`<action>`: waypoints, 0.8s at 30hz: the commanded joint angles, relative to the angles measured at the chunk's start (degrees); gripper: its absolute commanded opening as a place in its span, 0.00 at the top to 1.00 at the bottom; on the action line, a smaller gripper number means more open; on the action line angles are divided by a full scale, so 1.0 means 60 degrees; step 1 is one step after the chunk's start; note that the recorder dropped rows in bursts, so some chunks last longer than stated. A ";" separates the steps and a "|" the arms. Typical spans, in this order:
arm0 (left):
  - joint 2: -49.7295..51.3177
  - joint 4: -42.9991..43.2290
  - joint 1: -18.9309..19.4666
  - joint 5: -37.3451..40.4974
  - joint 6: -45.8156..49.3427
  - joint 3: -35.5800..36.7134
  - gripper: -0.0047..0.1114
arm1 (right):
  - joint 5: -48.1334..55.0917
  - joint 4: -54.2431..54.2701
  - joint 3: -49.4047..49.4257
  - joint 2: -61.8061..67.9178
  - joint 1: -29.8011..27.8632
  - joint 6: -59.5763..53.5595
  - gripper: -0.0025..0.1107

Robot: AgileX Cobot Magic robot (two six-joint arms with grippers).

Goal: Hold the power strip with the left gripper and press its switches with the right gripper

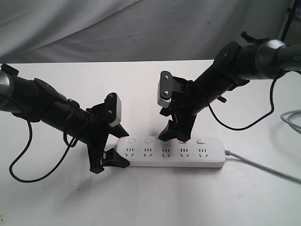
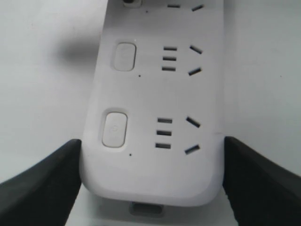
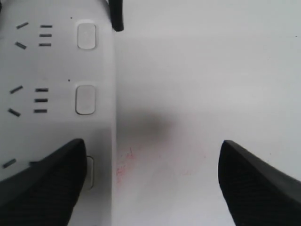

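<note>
On a white table [image 1: 56,202] before a grey cloth backdrop [image 1: 94,28], the power strip [image 1: 171,153] lies flat across the exterior view, sockets up, its grey cord [image 1: 263,165] trailing off from the right-hand end. The left gripper [image 1: 126,149] straddles the strip's rounded left end, its two black fingers [image 2: 42,188] set against the two long edges, one on each side, clamped on the white casing. Its wrist view looks along the strip from that end, with the nearest two switches [image 2: 115,128] and their socket slots bare between the fingers. The right gripper [image 1: 173,139] reaches down from the upper right to the middle of the strip, jaws spread wide and nothing gripped between them. One of its fingertips [image 3: 42,188] sits over the strip's switch-side edge, covering part of one switch, while the other hangs above bare table just beside the strip, on the side away from the exterior camera. Whether that fingertip presses the switch or only hovers over it cannot be told. Two more switches lie uncovered between the right gripper and the left gripper's far finger. The two grippers are near each other but apart.
</note>
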 commanded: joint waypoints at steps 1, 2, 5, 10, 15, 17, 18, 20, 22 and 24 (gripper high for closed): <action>0.0017 0.0086 -0.0050 -0.0095 0.0048 -0.0037 0.96 | -0.0080 -0.0263 0.0010 -0.0012 -0.0006 -0.0016 0.35; 0.0017 0.0086 -0.0050 -0.0095 0.0048 -0.0037 0.96 | -0.0080 -0.0304 0.0010 -0.0012 -0.0006 -0.0016 0.35; 0.0017 0.0086 -0.0050 -0.0095 0.0048 -0.0037 0.96 | -0.0196 -0.0444 0.0132 -0.0012 -0.0006 -0.0016 0.35; 0.0017 0.0086 -0.0050 -0.0095 0.0048 -0.0037 0.96 | -0.0838 -0.0570 0.0404 -0.0012 -0.0006 -0.0042 0.35; 0.0017 0.0086 -0.0050 -0.0095 0.0048 -0.0037 0.96 | -0.0790 -0.0611 0.0404 -0.0012 -0.0006 -0.0044 0.35; 0.0017 0.0086 -0.0050 -0.0095 0.0048 -0.0037 0.96 | -0.0685 -0.0611 0.0404 -0.0012 -0.0006 -0.0044 0.35; 0.0017 0.0086 -0.0050 -0.0095 0.0048 -0.0037 0.96 | -0.0634 -0.0611 0.0404 -0.0012 -0.0006 -0.0077 0.35; 0.0017 0.0086 -0.0050 -0.0095 0.0048 -0.0037 0.96 | -0.0425 -0.0659 0.0404 -0.0012 -0.0006 -0.0181 0.35; 0.0017 0.0086 -0.0050 -0.0095 0.0048 -0.0037 0.96 | -0.0251 -0.0753 0.0404 -0.0012 -0.0006 -0.0200 0.35; 0.0017 0.0086 -0.0050 -0.0095 0.0048 -0.0037 0.96 | -0.0251 -0.0766 0.0425 -0.0012 -0.0006 -0.0200 0.35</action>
